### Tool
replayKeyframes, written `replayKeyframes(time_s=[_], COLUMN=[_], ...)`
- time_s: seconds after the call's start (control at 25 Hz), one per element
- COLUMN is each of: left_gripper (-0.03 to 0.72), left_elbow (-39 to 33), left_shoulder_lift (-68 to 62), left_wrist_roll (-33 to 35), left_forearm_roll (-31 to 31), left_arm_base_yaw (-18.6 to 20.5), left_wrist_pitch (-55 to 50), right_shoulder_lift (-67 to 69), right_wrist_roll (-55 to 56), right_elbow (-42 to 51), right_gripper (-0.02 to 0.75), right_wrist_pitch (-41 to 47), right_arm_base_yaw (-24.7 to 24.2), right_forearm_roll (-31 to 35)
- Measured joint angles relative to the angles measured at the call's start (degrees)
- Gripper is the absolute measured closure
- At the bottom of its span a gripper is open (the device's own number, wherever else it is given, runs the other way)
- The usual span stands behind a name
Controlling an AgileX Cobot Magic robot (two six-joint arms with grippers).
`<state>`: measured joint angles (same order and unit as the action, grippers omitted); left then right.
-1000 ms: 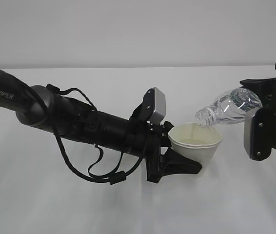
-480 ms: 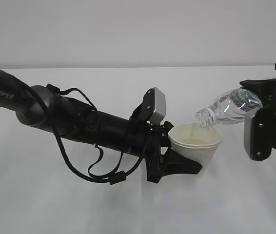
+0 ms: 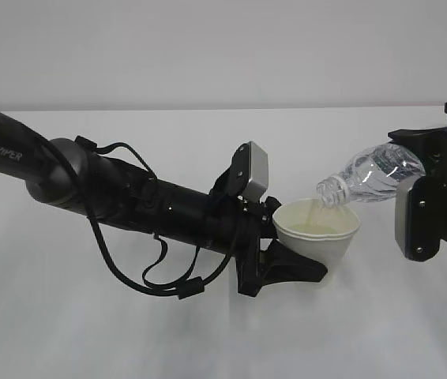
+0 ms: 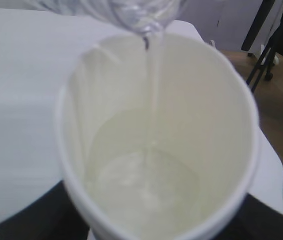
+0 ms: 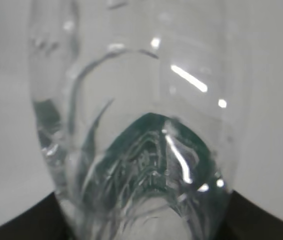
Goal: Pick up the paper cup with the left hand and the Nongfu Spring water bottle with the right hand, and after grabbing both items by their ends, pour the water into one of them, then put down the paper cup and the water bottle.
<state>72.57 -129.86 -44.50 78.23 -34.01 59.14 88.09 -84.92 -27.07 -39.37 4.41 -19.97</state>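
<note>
White tabletop and a pale wall frame your left hand, clamped low on the paper cup, and your right hand, gripping the base end of the Nongfu Spring water bottle tipped neck-down at the cup's rim. You're mid-pour: a thin stream of water pools in the cup's smooth cream inside, while the ribbed clear plastic looks nearly drained; setting both down remains.

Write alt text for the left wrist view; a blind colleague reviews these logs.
A thin stream of water falls from the bottle's mouth into the white paper cup, which is partly filled. White table behind.
</note>
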Motion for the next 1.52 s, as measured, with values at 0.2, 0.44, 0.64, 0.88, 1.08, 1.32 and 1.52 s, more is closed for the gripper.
replayKeyframes(time_s=[0.2, 0.44, 0.64, 0.88, 1.08, 1.32, 1.52], left_gripper=[0.262, 0.262, 0.262, 0.262, 0.262, 0.262, 0.262], left_elbow=[0.0, 0.0, 0.0, 0.0, 0.0, 0.0, 0.0], left_shoulder_lift=[0.0, 0.0, 0.0, 0.0, 0.0, 0.0, 0.0], left_wrist_roll=[0.0, 0.0, 0.0, 0.0, 0.0, 0.0, 0.0], left_forearm_roll=[0.0, 0.0, 0.0, 0.0, 0.0, 0.0, 0.0], left_arm_base_yaw=[0.0, 0.0, 0.0, 0.0, 0.0, 0.0, 0.0], left_wrist_pitch=[0.0, 0.0, 0.0, 0.0, 0.0, 0.0, 0.0], right_shoulder_lift=[0.0, 0.0, 0.0, 0.0, 0.0, 0.0, 0.0], right_wrist_roll=[-0.1, -0.2, -0.2, -0.3, -0.9, -1.5, -1.7], right_elbow=[0.0, 0.0, 0.0, 0.0, 0.0, 0.0, 0.0], right_gripper=[0.363, 0.363, 0.363, 0.362, 0.362, 0.362, 0.362], right_wrist_pitch=[0.0, 0.3, 0.3, 0.3, 0.3, 0.3, 0.3], right_arm_base_yaw=[0.0, 0.0, 0.0, 0.0, 0.0, 0.0, 0.0], right_forearm_roll=[0.0, 0.0, 0.0, 0.0, 0.0, 0.0, 0.0])
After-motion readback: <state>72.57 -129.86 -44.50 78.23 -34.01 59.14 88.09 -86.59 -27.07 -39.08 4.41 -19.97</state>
